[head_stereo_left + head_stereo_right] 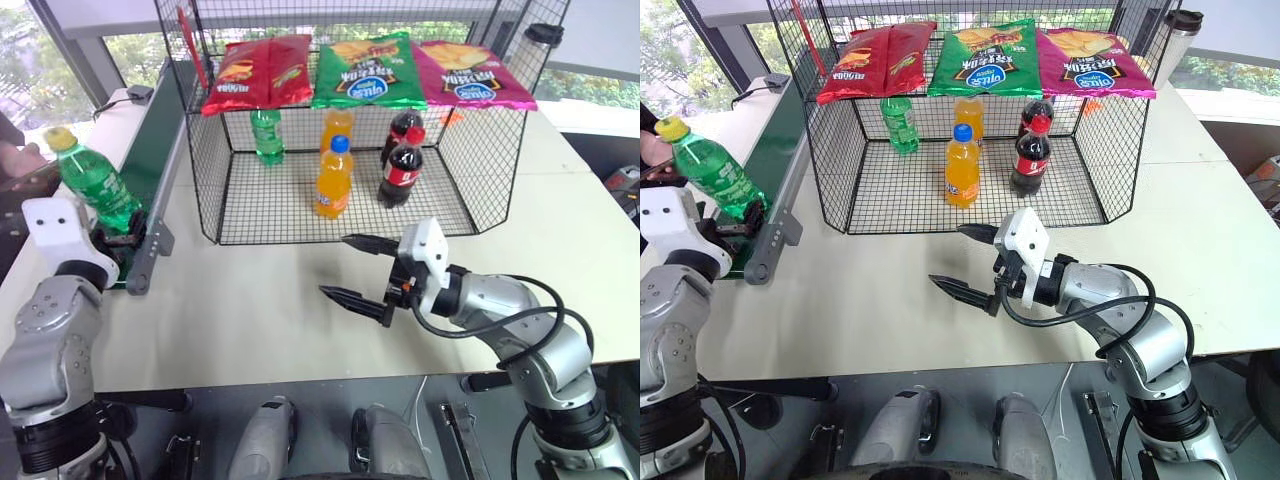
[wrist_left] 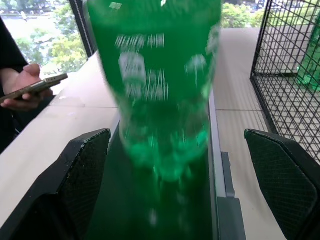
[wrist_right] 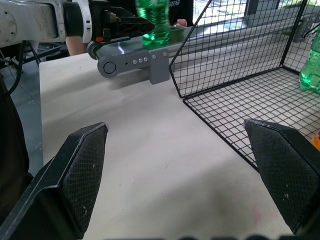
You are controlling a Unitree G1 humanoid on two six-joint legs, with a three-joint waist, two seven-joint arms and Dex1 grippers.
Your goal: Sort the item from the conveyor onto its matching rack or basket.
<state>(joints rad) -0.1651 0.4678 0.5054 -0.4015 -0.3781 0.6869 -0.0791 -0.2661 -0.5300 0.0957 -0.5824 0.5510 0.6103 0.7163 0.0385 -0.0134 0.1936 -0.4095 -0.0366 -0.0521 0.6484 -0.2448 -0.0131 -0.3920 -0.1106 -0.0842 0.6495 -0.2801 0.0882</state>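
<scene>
The item, a green soda bottle [image 1: 95,185] with a yellow cap, stands tilted at the near end of the conveyor [image 1: 150,150], between the wide-open fingers of the left claw [image 1: 118,243], which grips nothing yet. It looks full, so fairly heavy, with smooth, slippery, slightly yielding plastic; the label band at mid-body seems the best place to hold. The right claw [image 1: 362,270] hangs open and empty over the pale worktop [image 1: 250,310], near the black wire-mesh basket [image 1: 480,180]

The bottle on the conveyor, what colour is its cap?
Yellow cap on the green bottle, clearest in the left eye view.
</scene>
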